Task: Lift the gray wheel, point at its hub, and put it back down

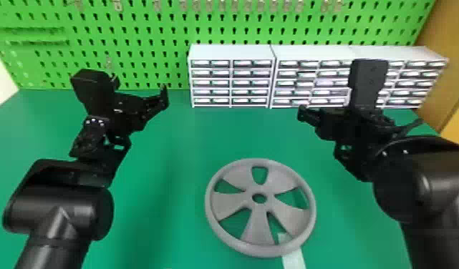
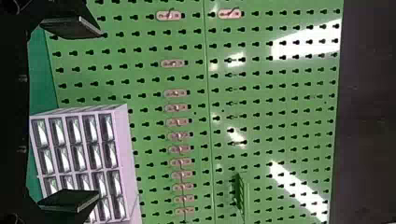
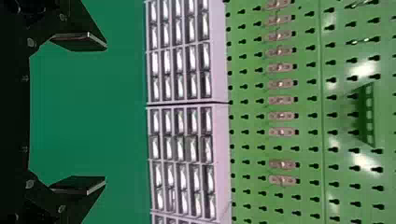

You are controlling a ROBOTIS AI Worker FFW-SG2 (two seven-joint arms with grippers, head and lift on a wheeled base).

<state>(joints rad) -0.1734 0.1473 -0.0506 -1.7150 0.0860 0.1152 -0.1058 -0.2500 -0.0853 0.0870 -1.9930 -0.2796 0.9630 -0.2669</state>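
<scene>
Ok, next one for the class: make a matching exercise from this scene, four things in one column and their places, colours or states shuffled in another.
Things
1. Wheel
2. Left gripper
3. Pegboard
4. Drawer cabinets

Places, colours or states
A. Bright green, upright at the back, dotted with dark holes
B. White, in a row at the table's far side
C. Fingers apart, holding nothing
D. Gray, lying flat with a round hole in its middle

Right pairs: 1-D, 2-C, 3-A, 4-B

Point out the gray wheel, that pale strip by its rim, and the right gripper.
Gray wheel (image 1: 259,211), head view: the spoke just below the hub hole.
Pale strip (image 1: 294,258), head view: its stretch beyond the rim.
Right gripper (image 3: 106,113), right wrist view: midway between its fingertips.
</scene>
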